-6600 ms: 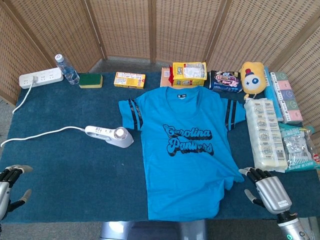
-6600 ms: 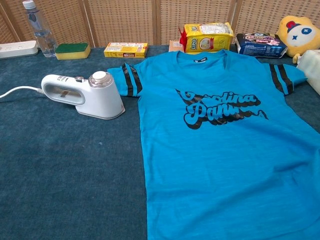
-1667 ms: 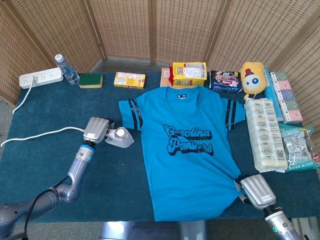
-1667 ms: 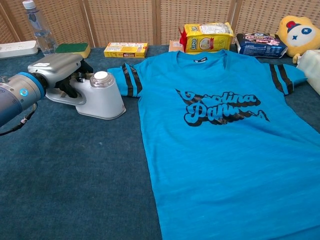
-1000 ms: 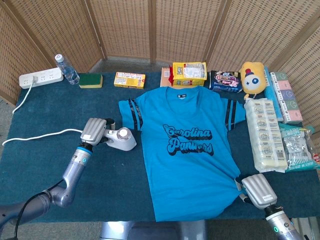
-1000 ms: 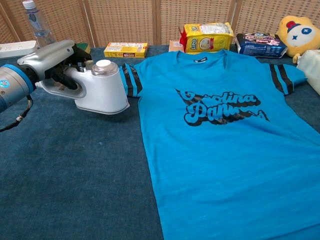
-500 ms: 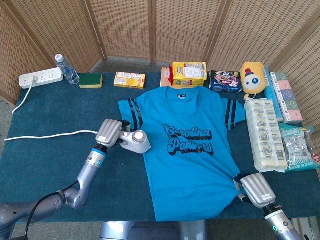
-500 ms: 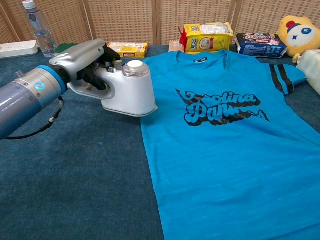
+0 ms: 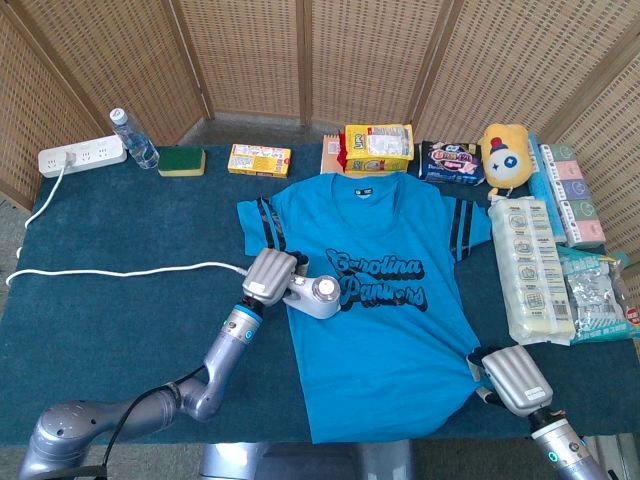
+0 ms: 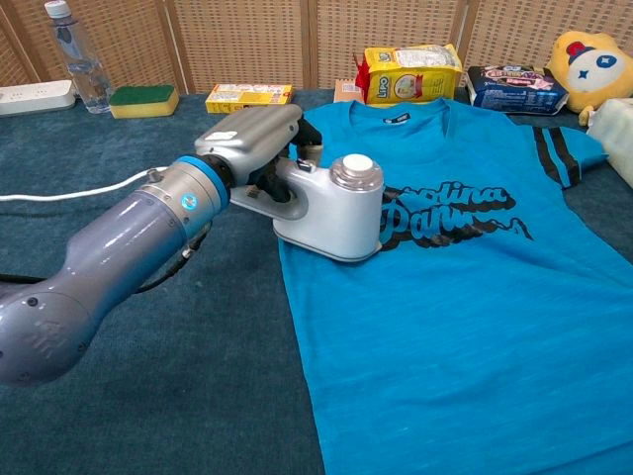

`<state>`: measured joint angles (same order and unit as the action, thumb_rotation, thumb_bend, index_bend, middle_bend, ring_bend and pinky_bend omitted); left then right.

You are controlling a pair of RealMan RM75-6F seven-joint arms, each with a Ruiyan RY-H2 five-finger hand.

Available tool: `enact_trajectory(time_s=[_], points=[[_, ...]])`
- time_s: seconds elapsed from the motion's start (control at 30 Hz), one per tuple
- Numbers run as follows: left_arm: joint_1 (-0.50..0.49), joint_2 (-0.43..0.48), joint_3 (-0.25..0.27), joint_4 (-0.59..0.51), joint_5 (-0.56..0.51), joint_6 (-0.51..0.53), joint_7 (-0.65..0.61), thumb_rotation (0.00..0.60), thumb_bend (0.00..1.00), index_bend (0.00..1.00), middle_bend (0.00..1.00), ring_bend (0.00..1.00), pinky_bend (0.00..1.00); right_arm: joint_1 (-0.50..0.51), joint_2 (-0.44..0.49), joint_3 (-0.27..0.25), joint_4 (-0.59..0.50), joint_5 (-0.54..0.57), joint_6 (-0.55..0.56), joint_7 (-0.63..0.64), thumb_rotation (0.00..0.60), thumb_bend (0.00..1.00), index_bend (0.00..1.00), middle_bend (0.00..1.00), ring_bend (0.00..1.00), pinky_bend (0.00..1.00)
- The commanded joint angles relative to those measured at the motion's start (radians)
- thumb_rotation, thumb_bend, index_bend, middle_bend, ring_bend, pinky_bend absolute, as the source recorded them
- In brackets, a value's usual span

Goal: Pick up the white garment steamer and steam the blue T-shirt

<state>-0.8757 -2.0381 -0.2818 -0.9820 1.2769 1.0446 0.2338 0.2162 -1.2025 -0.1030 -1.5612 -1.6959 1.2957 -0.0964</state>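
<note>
The blue T-shirt [image 9: 375, 310] [image 10: 475, 327] lies flat on the dark blue cloth, black lettering across its chest. My left hand [image 9: 270, 273] [image 10: 252, 143] grips the handle of the white garment steamer [image 9: 318, 297] [image 10: 336, 213], which rests on the shirt's left side just beside the lettering, its round cap facing up. Its white cord [image 9: 120, 270] trails left toward the power strip [image 9: 80, 156]. My right hand [image 9: 515, 380] rests palm down on the shirt's lower right hem corner, fingers curled under; the chest view does not show it.
Along the back edge stand a water bottle [image 9: 132, 138], green sponge [image 9: 181, 161], yellow boxes [image 9: 259, 160], a yellow bag [image 9: 379, 148] and a plush toy [image 9: 505, 155]. Packaged goods [image 9: 530, 270] line the right side. Wicker screens close off the rear.
My left hand has lifted the steamer off the cloth and carried it rightward, from beside the left sleeve onto the shirt's chest. The cord has straightened. The right hand stays put.
</note>
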Motion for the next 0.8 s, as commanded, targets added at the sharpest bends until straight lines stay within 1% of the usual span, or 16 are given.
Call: enact_trajectory(time_s=[0.03, 0.33, 0.6, 0.8], points=[[-0.020, -0.039, 0.003, 0.037, 0.013, 0.004, 0.004, 0.600, 0.42, 0.70, 0.75, 0.67, 0.75, 0.000, 0.004, -0.001, 0.002, -0.003, 0.003, 0.006, 0.600, 0.42, 0.66, 0.58, 0.62, 0.78], [-0.051, -0.117, 0.008, 0.103, 0.040, 0.012, -0.011, 0.600, 0.41, 0.70, 0.75, 0.67, 0.75, -0.001, 0.011, -0.003, 0.009, -0.007, 0.009, 0.022, 0.600, 0.42, 0.66, 0.58, 0.62, 0.78], [-0.080, -0.176, 0.007, 0.132, 0.054, -0.002, -0.016, 0.600, 0.41, 0.70, 0.75, 0.67, 0.75, -0.007, 0.021, -0.005, 0.011, -0.008, 0.020, 0.031, 0.600, 0.42, 0.66, 0.58, 0.62, 0.78], [-0.094, -0.216, 0.020, 0.147, 0.076, -0.005, -0.029, 0.600, 0.41, 0.70, 0.75, 0.67, 0.75, -0.013, 0.027, -0.006, 0.016, -0.005, 0.026, 0.039, 0.600, 0.42, 0.66, 0.58, 0.62, 0.78]])
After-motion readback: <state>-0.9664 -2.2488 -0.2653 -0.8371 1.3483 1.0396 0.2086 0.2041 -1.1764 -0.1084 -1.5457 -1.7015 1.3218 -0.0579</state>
